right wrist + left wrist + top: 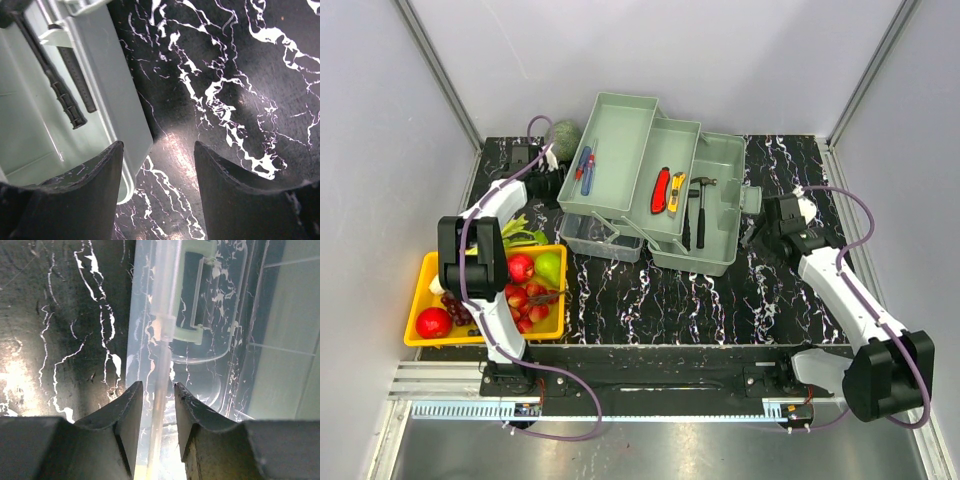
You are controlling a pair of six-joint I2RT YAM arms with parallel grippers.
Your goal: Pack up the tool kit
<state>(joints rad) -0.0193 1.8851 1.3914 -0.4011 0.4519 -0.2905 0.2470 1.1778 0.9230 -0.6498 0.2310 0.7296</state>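
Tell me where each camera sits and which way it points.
Top camera: above and behind the arms, looking down on the table, the open toolbox and the fruit tray; the left arm and right arm both show.
Left wrist: low, looking past the left gripper at the clear lid, whose edge runs between the jaws.
Right wrist: looking down past the open right gripper at the toolbox's corner and bare table.
Shared: the top and right wrist views both show the hammer inside the toolbox.

Top cam overhead, wrist cams close-up low; all share toolbox (725,200).
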